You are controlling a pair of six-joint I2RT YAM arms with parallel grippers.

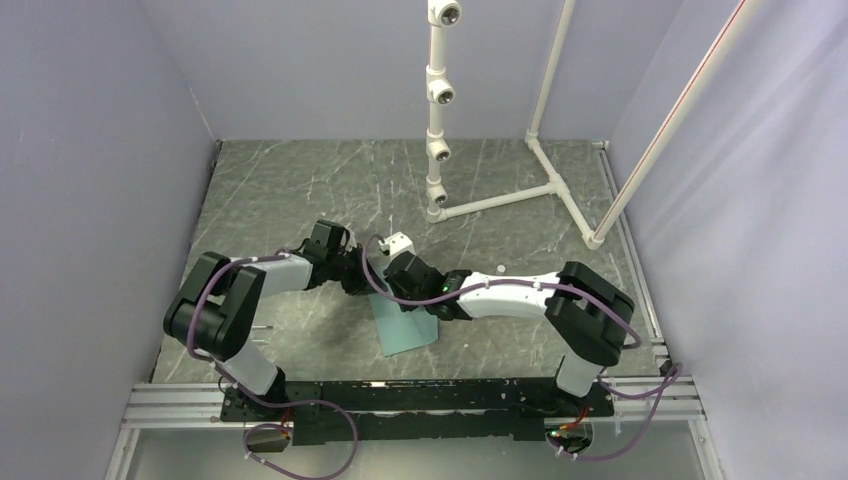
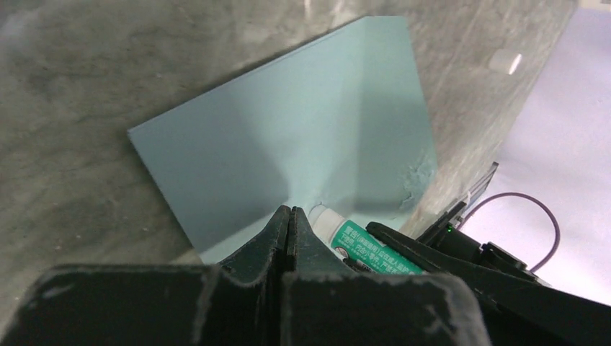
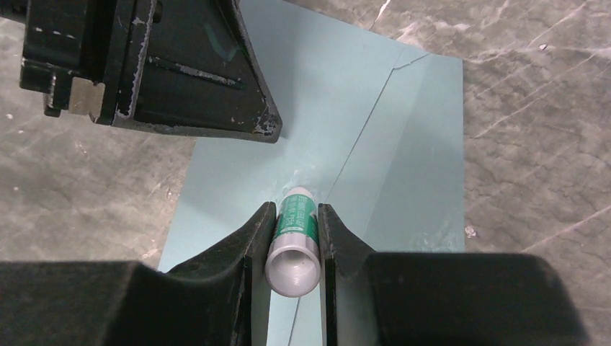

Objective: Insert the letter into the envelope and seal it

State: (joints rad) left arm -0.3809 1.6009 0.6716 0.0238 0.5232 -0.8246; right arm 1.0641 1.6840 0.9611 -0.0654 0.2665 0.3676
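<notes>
Cannot see far end of envelope [image 1: 405, 325] in top view, covered by both grippers; cannot tell contents. Found it flat on table [image 1: 300, 190] between the arms, long axis near-to-far, leaning left. Noted right gripper [image 3: 295, 209] clamped on glue stick [image 3: 294, 241], tip on flap seam. Noted left gripper [image 2: 288, 216] fully closed, empty, over envelope; contact unclear.

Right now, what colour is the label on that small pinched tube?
Green with white print, on the white plastic tube; clearest in the right wrist view.
</notes>
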